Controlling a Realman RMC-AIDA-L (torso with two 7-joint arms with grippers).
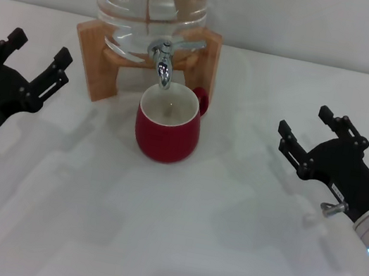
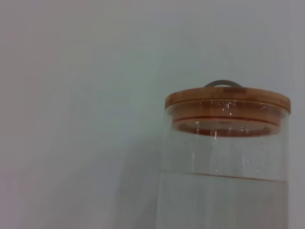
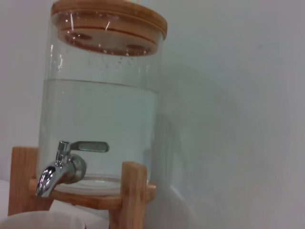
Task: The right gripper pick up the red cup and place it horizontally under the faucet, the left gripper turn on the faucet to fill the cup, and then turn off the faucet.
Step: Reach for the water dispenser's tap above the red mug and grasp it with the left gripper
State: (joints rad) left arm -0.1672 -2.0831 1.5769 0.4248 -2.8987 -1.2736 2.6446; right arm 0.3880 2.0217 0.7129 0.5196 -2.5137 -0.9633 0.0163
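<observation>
While squat glossy red ceramic cup [image 1: 167, 129] stands upright under small chrome faucet [image 1: 163, 63] spout, both claws hang apart from it. Black forked left gripper [image 1: 35, 59]: fingers spread, empty, cup well off toward other arm. Black forked right gripper [image 1: 305, 129]: fingers spread, empty, cup well off toward left arm. Clear glass water jar [image 3: 100, 114] on wooden stand [image 1: 100, 66] behind cup.

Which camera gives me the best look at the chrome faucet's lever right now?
The right wrist view: it shows the small chrome faucet side-on, with its flat lever and downward spout clear against the glass jar. The head view sees it from above, over the red ceramic cup. The left wrist view misses it.
</observation>
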